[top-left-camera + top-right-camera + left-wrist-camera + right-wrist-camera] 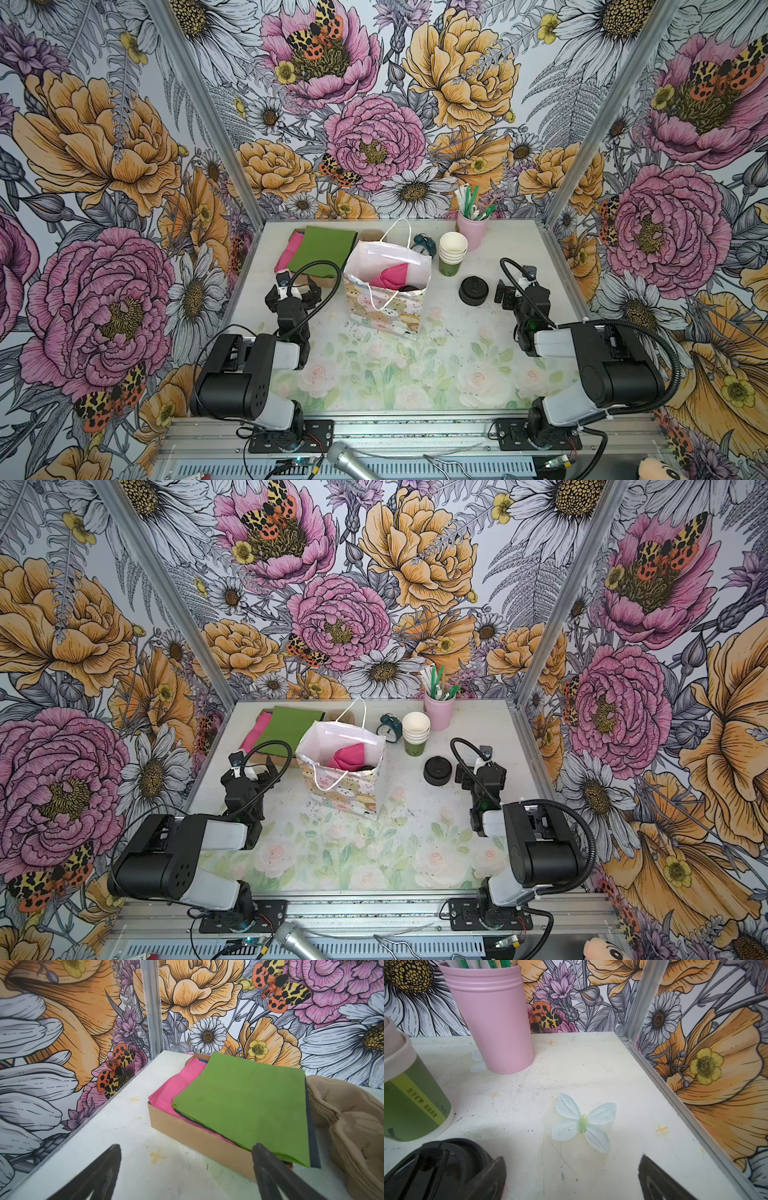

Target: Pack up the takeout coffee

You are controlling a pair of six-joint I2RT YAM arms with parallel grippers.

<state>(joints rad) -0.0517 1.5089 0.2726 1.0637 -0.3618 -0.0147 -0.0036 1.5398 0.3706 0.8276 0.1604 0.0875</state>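
Inside the bag (384, 316), takeout coffee (409, 288) lies between both wide-open, empty jaws

Bag (384, 309): outer face printed with pastel cartoon animals in pink, cream and yellow; inner face white; cord handles white. Inside: pink paper (392, 276) and a black coffee cup lid (409, 288).

Far left: green sheet (324, 249) over pink sheet (288, 254), in a brown cardboard box (187, 1136).

Clock (424, 245): dark teal.

Cup stack (452, 253): white cups, green bottom cup.

Lid pile (473, 289): black.

Tumbler (472, 228): pink, with green and white straws (471, 199).

Table (519, 249): white at the far end, pastel rose print at the near end.

Walls (104, 145): pink, orange and white flowers; orange-and-yellow moths (316, 37) with black spots.
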